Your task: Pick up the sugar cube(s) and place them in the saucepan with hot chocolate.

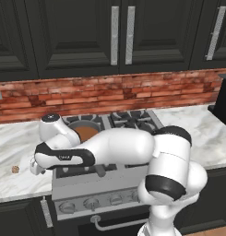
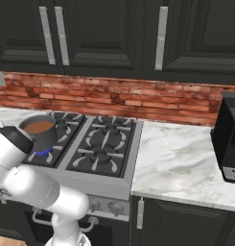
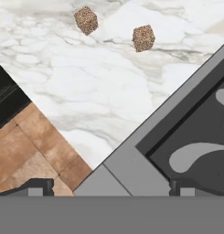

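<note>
Two brownish speckled sugar cubes lie on the white marble counter in the hand view, apart from each other and well ahead of my fingertips. In the left base view one sugar cube shows on the counter left of the stove. My gripper hangs over the counter's front edge by the stove's left corner, a short way right of that cube. It is open, with nothing between its fingers. The dark grey saucepan with orange-brown liquid stands on the stove's front left burner, partly hidden by my arm in the left base view.
The stove has black grates and front knobs. A brick backsplash and dark cabinets rise behind. A black appliance stands on the right counter. Wooden floor lies below the counter edge.
</note>
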You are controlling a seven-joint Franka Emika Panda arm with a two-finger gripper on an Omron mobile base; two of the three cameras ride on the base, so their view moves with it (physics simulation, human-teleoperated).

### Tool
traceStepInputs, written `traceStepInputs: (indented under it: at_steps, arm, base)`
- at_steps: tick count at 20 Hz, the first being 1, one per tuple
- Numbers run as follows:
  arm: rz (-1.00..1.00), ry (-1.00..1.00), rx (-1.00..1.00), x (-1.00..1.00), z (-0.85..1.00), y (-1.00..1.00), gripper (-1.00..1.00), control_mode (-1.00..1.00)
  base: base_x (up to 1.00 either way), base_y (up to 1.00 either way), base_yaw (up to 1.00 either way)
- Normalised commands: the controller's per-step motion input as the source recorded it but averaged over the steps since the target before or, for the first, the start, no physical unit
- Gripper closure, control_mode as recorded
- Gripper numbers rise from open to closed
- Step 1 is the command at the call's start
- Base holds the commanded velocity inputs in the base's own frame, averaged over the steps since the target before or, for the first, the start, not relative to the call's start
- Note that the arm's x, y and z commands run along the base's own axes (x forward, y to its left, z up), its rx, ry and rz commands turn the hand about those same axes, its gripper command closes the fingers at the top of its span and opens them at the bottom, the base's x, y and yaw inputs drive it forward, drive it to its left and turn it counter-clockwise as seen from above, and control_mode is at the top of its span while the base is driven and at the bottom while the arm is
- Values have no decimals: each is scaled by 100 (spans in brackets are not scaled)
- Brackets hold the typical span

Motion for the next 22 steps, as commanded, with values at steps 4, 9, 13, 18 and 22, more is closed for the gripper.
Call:
traceStepInputs:
  at_steps: [4, 9, 13, 18, 22]
  arm:
    - [0, 0, -1, 29, -13, 13, -100, -100]
    - [0, 0, -1, 27, -4, 16, -100, -100]
    - [0, 0, -1, 21, 0, 18, -100, -100]
    - [0, 0, -2, 23, 0, 22, -100, -100]
    - [0, 0, -2, 28, 0, 24, -100, -100]
  base:
    - [0, 0, 0]
    - [0, 0, 0]
    - [0, 0, 0]
    - [0, 0, 0]
    - [0, 0, 0]
